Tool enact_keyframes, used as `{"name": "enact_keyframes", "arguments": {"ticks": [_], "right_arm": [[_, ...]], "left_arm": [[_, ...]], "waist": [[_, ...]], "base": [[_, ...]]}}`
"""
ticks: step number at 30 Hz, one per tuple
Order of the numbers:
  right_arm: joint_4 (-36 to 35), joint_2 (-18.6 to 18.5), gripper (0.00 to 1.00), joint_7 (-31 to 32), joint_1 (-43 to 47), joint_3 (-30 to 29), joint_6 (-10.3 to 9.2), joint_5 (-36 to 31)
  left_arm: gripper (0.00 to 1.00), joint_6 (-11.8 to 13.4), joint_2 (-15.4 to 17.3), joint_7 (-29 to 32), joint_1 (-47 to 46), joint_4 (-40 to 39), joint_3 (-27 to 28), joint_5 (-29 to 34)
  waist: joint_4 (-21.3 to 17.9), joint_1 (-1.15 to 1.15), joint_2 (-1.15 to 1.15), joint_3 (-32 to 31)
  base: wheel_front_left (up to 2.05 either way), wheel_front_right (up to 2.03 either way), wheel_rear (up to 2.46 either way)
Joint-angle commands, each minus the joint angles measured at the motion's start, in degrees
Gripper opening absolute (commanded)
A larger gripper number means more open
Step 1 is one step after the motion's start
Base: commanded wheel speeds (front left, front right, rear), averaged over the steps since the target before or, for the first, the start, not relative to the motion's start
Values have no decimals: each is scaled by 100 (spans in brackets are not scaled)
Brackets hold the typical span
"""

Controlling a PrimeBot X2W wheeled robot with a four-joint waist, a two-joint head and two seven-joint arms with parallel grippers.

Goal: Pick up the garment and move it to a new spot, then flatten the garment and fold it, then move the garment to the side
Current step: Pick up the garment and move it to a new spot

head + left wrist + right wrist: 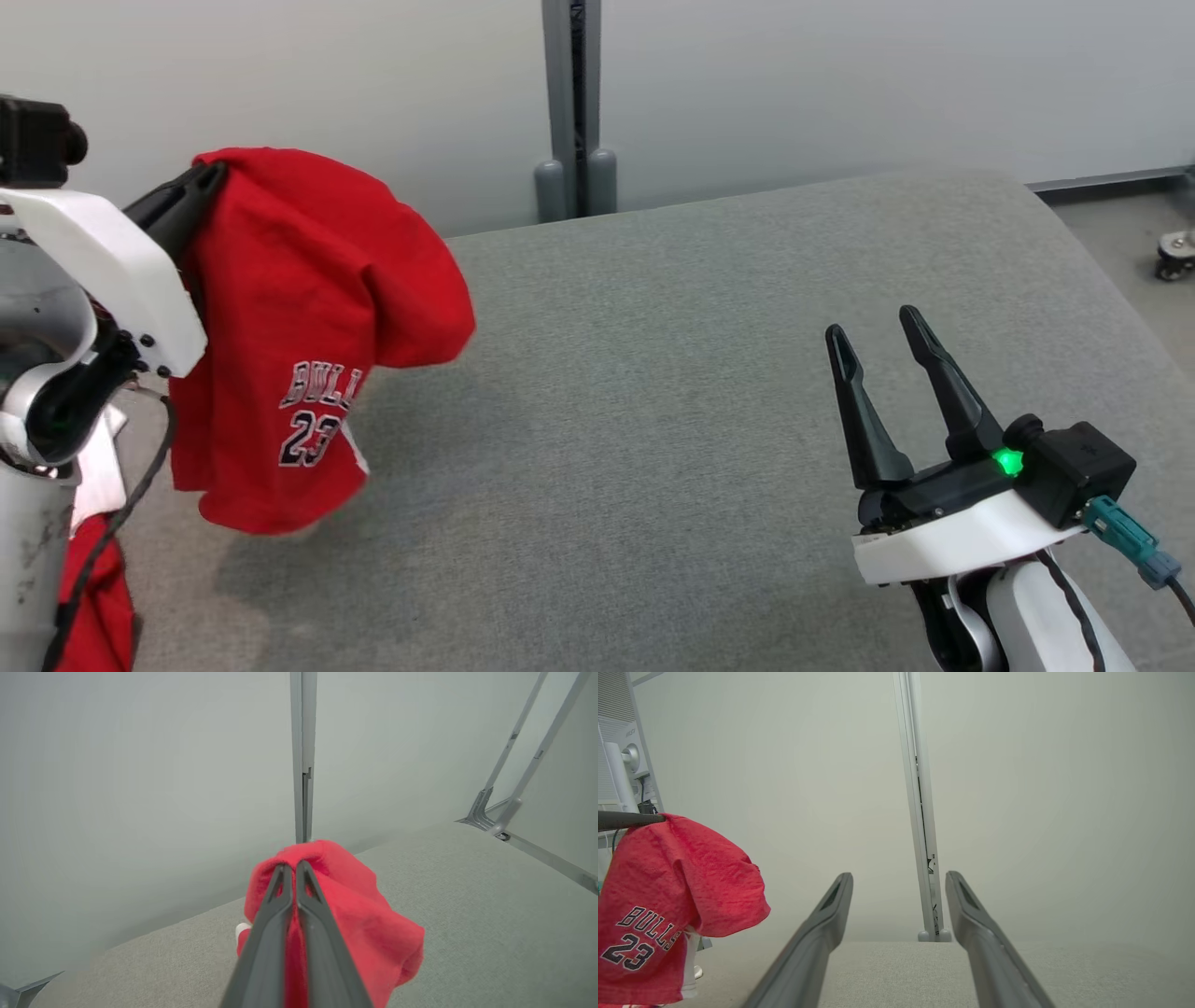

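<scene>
Grey cloth covers the table (pixel 672 392) beneath both arms. The left gripper (pixel 207 175) is pressed together on the top fold of the red garment (pixel 308 308), which hangs down from its tips over the table. Well off to its side the right gripper (pixel 873 325) stands spread and empty, with a grey post (pixel 571 93) against the wall beyond.

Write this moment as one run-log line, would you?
step: pick up | left gripper: shut on red garment, held up over grey surface | right gripper: open, empty, apart from garment
</scene>
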Motion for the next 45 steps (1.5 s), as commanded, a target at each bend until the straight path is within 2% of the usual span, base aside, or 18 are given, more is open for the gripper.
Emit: {"name": "enact_keyframes", "arguments": {"ticks": [1,7,13,17,24,25,26,27,31,38,42,45], "right_arm": [[-4,-13,100,-2,41,-31,11,-13],[-15,0,100,-1,37,-37,11,0],[-48,5,100,-2,-49,-25,11,21],[-83,10,100,-2,-105,-27,11,38],[-123,30,100,-1,-181,-32,11,89],[-127,32,100,-1,-186,-30,12,94],[-128,35,100,-2,-191,-42,12,95],[-127,36,100,-1,-191,-49,11,88],[-89,36,100,-2,-172,-73,11,48],[-66,-2,100,-2,-142,-115,11,12],[-71,-52,100,-1,-101,-158,12,-12],[-78,-82,100,-1,-44,-202,12,-13]], "left_arm": [[0,-17,-27,13,72,-73,-39,-48],[0,-18,-227,43,272,-405,-483,-148],[0,-18,-533,-235,400,-82,-844,-138],[0,-14,-690,-618,367,388,-1056,-88],[0,-12,-852,-1835,415,1628,-1878,15],[16,-12,-892,-1978,399,1846,-1951,-8],[64,-12,-952,-2123,364,2022,-2019,-39],[100,-12,-1009,-2224,316,2178,-2084,-69],[100,-12,-1124,-2648,116,2531,-2365,-223],[100,-12,-1075,-3146,-138,2540,-2659,-393],[100,4,-898,-3506,-180,2345,-2559,-427],[100,169,-760,-3758,-39,2116,-2356,-458]], "waist": [[-197,0,0,-18],[-623,0,0,29],[-964,0,0,202],[-1120,0,0,388],[-1233,0,0,629],[-1228,0,0,649],[-1214,0,0,666],[-1192,0,0,679],[-1027,0,0,697],[-708,0,0,617],[-506,0,0,524],[-350,0,0,452]], "base": [[0,0,0],[0,0,0],[0,0,0],[0,0,0],[0,0,0],[0,0,0],[0,0,0],[0,0,0],[0,0,0],[0,0,0],[0,0,0],[0,0,0]]}}
